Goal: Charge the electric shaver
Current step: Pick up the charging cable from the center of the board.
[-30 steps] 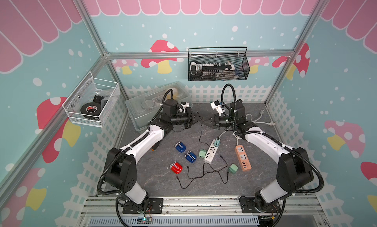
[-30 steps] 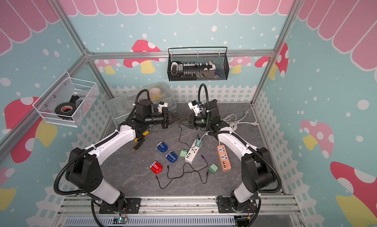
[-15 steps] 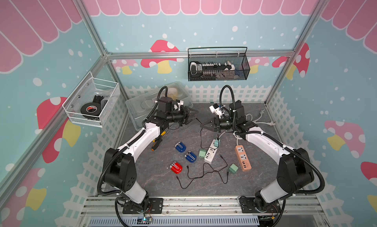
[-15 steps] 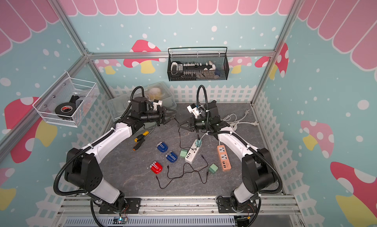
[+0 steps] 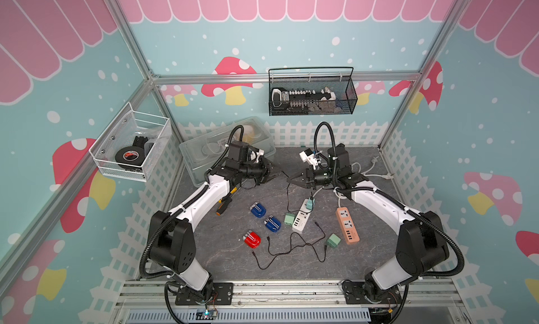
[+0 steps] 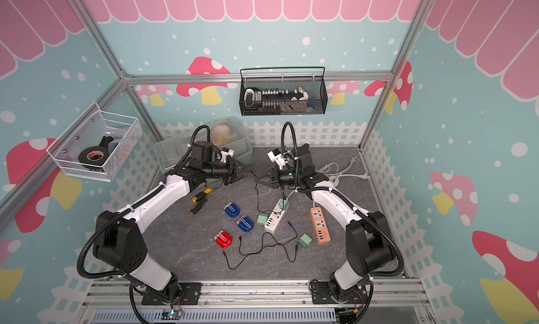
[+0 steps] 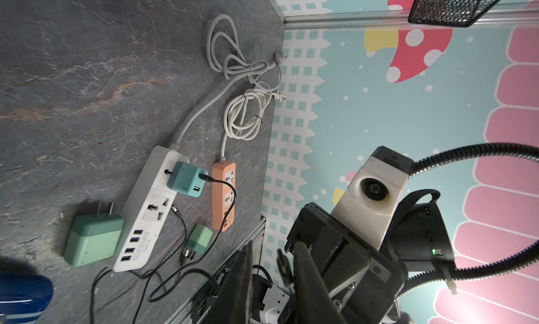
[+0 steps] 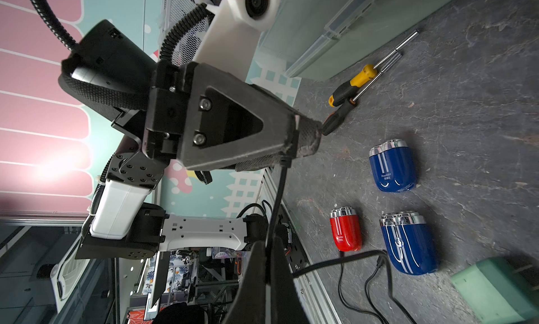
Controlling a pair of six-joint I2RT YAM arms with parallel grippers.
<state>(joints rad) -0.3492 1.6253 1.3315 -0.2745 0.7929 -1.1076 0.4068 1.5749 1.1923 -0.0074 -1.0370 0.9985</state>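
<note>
The work is now standing at the cable step: the two arms are meeting in the air over the back of the table (image 5: 230, 261), and the shaver itself is not yet being touched. The right gripper (image 5: 289, 180) is pressing its jaws together on the black cable (image 8: 277, 197), which is running down to the teal adapter (image 5: 310, 203). That adapter is already sitting in the white power strip (image 5: 300, 220). The left gripper (image 5: 273, 177) is pointing at the right one, tip almost to tip, and its jaws are standing a little apart with the free end of the cable between them. In the left wrist view a gap is showing on both sides of that end, so I judge it is not yet being pinched. The three shavers are lying flat on the table, well apart from both grippers: one blue shaver (image 5: 258, 210), a second blue shaver (image 5: 272, 223) just beside the strip, and the red shaver (image 5: 252, 239) nearer to the front edge. A second loose cable (image 5: 291, 246) is lying in loops beside them. In my judgement, the next move is asking one gripper to take the small plug close to its tip and keep it straight. Then it should be carried down to a shaver. The charging port is not visible from here, so the shaver will probably need steadying or turning by the other gripper.
</note>
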